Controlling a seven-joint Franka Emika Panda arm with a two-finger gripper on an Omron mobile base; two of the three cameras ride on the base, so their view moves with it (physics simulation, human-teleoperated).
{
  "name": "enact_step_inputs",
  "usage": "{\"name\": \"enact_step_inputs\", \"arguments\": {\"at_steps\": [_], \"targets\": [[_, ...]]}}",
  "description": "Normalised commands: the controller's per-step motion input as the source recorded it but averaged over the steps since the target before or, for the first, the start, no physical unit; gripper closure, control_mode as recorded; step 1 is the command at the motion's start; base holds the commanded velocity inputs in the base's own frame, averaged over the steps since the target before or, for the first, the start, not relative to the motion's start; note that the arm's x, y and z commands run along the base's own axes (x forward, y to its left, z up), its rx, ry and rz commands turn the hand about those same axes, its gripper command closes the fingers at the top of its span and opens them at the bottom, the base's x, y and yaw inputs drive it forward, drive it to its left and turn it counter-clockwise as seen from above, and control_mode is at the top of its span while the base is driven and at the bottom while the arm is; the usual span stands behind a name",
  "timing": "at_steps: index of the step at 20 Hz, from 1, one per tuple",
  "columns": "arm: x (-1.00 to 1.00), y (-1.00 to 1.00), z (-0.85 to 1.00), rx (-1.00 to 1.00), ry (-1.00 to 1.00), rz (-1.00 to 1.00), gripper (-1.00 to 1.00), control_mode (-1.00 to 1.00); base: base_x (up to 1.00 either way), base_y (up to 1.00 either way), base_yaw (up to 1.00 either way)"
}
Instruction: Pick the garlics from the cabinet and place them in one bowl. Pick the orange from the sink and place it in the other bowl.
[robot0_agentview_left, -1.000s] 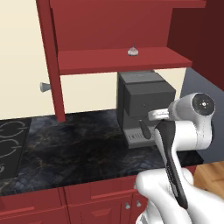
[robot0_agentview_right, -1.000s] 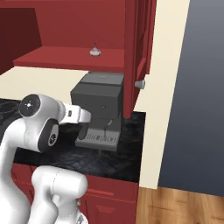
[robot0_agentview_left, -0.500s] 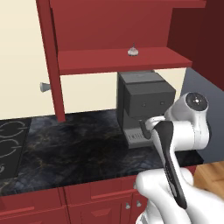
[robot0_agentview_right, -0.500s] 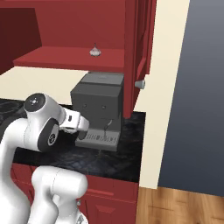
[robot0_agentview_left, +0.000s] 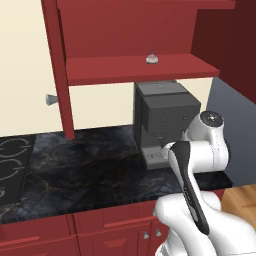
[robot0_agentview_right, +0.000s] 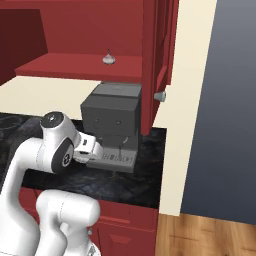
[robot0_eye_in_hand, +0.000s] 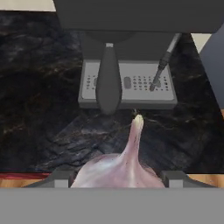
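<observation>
Hand view: a garlic (robot0_eye_in_hand: 118, 168) sits at bottom centre of the frame, between the two dark fingertips (robot0_eye_in_hand: 61, 178), its pale pointed tip aimed up toward the frame centre. The gripper (robot0_eye_in_hand: 118, 179) is closed on the bulb, one finger on each side of it. Beyond it, in the upper half of the frame, the drip tray and spout of a dark grey coffee machine (robot0_eye_in_hand: 127, 85) standing on a black marbled surface (robot0_eye_in_hand: 39, 100).

Left base view: the red cabinet (robot0_agentview_left: 135, 35) fills the upper half of the frame, door swung open at left with a silver knob (robot0_agentview_left: 50, 99). A second garlic (robot0_agentview_left: 152, 58) rests on the shelf (robot0_agentview_left: 140, 69), upper centre-right of the frame, upright, tip up. The coffee machine (robot0_agentview_left: 162, 120) stands directly below the shelf, right of centre. The arm's wrist is low at the right of the frame, in front of the machine; the gripper itself is hidden behind the arm here. A stove (robot0_agentview_left: 12, 165) lies at the left edge of the frame.

Right base view: the shelf garlic (robot0_agentview_right: 108, 58) is at upper centre of the frame, above the machine (robot0_agentview_right: 112, 125). The wrist reaches toward the machine's tray from centre-left of the frame; the fingers cannot be made out.
</observation>
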Motion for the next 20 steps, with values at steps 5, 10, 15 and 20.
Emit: {"name": "enact_step_inputs", "arguments": {"at_steps": [5,10,15,20], "targets": [[-0.02,0.01,-0.44,0.00,0.00,0.02,1.00,-1.00,0.00,0.00,0.00],[-0.01,0.00,-0.07,0.00,0.00,0.00,1.00,1.00,-0.27,0.00,0.01],[0.00,0.00,0.00,0.00,0.00,0.00,1.00,1.00,-0.74,0.01,0.02],[0.00,0.00,0.00,0.00,0.00,0.00,1.00,1.00,-0.78,0.02,-0.17]]}}
